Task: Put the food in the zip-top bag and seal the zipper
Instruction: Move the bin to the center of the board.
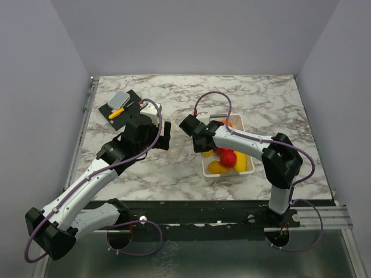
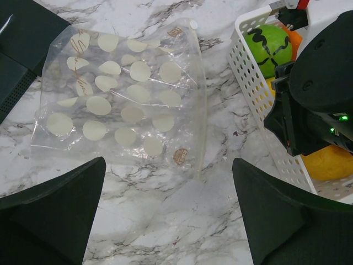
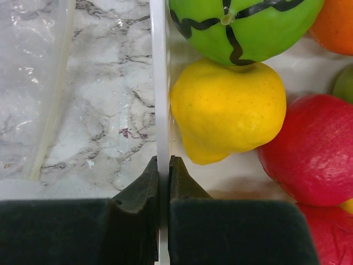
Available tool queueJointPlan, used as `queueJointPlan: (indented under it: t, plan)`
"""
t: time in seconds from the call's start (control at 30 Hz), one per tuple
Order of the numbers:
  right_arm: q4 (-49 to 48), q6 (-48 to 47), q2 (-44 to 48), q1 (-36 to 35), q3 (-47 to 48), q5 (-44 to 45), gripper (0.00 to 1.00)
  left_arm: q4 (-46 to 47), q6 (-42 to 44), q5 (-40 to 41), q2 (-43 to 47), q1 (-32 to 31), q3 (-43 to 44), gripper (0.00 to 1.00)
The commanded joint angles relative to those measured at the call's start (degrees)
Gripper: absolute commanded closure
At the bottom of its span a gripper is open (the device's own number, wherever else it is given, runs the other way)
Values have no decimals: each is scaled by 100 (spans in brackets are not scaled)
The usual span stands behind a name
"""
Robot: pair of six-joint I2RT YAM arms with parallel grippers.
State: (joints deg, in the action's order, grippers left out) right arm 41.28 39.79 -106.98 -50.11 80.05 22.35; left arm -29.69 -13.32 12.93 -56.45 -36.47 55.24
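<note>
The food lies in a white tray (image 1: 229, 176): a green striped fruit (image 3: 242, 27), a yellow one (image 3: 229, 107), a red one (image 3: 311, 149) and an orange one (image 3: 336, 27). My right gripper (image 3: 164, 165) is shut on the tray's left wall (image 3: 160, 83), one finger inside and one outside. The clear zip-top bag (image 2: 121, 99) lies flat on the marble left of the tray, its zipper (image 2: 201, 99) along the edge facing the tray. My left gripper (image 2: 168, 210) hangs open over bare marble just short of the bag, holding nothing.
A black pad (image 1: 120, 104) at the back left carries a grey block and a small yellow tool. The right arm's wrist (image 2: 314, 99) sits over the tray's back left part. The table's metal rail runs along the left edge.
</note>
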Motion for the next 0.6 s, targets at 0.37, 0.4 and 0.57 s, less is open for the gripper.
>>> queueJointPlan:
  t: [0.37,0.4,0.57]
  plan:
    - [217,281,569,276,-768,858,99,16,-181,-89,-6,-7,-64,1]
    - [196,259,598,296,-810,861,99,16,-197,-89,-7,-9,-58,1]
    - [131,142,704,356,-933,874,99,25,-279,-54,-2,-10,-99,1]
